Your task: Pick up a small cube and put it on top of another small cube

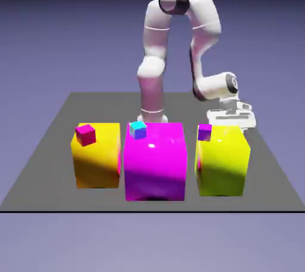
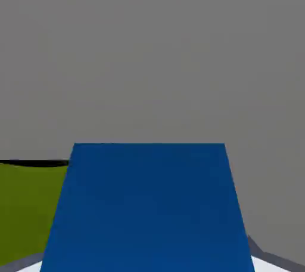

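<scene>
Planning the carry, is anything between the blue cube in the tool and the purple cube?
Yes, likely: the tool holds the blue cube low behind the yellow-green block, whose top carries the purple cube.

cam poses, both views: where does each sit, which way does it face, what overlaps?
Exterior: fixed, raised, looking down across the table; the whole arm and the gripper show.
Hand: on the hand, looking along the gripper at a blue cube that fills the bottom; fingertips hidden.
Shared: the table and the yellow-green block, olive at the hand view's left.
</scene>
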`<action>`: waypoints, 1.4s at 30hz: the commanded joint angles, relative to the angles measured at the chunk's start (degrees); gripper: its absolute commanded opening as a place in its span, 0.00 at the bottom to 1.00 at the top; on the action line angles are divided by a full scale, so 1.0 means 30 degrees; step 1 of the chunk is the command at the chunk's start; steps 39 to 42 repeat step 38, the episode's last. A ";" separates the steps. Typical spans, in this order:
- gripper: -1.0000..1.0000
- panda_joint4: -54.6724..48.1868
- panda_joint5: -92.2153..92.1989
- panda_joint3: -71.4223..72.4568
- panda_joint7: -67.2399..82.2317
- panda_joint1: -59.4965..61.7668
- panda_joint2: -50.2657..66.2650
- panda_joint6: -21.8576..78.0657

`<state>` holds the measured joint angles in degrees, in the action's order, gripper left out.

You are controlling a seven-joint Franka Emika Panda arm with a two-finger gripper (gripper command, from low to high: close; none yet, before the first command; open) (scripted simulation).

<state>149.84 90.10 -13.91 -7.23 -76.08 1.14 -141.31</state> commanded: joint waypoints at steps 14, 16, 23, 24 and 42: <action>0.00 -0.4169 -0.7597 -0.1399 0.5515 0.9013 -0.2976 0.6406; 0.00 -0.4527 -0.8532 -0.1912 0.5547 1.0397 -0.2912 0.7236; 0.00 -0.5780 -1.1803 -0.3709 0.5657 1.5242 -0.2687 1.0140; 0.00 -0.5959 -1.2270 -0.3966 0.5673 1.5935 -0.2654 1.0555; 1.00 -0.6387 -1.4253 -0.5238 0.6626 1.9578 -0.2693 1.1141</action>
